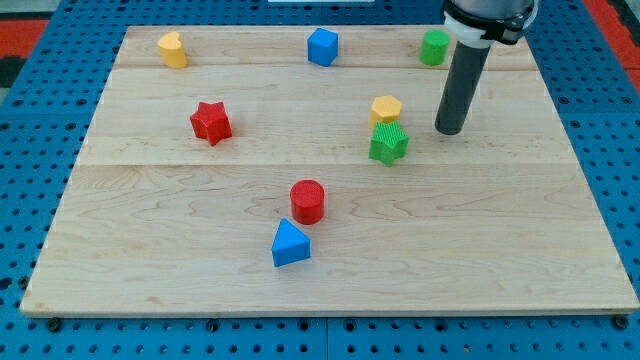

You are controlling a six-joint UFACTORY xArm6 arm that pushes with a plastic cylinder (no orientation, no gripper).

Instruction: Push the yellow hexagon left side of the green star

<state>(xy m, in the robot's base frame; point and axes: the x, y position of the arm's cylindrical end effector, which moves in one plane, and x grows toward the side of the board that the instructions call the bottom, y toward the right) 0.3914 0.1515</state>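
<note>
Yellow hexagon block (386, 109) sits on the pale wooden board (500, 250), right of centre, touching the top edge of the green star block (388, 143) just below it in the view. My tip (449, 131) rests on the board to the view's right of both, near them but apart; being a bare dark rod, it has nothing to open or close. Elsewhere lie a red star (211, 122), a red cylinder (308, 201), a blue triangular block (290, 244), a blue cube-like block (323, 46), a green cylinder (434, 47) and a yellow rounded block (172, 49).
</note>
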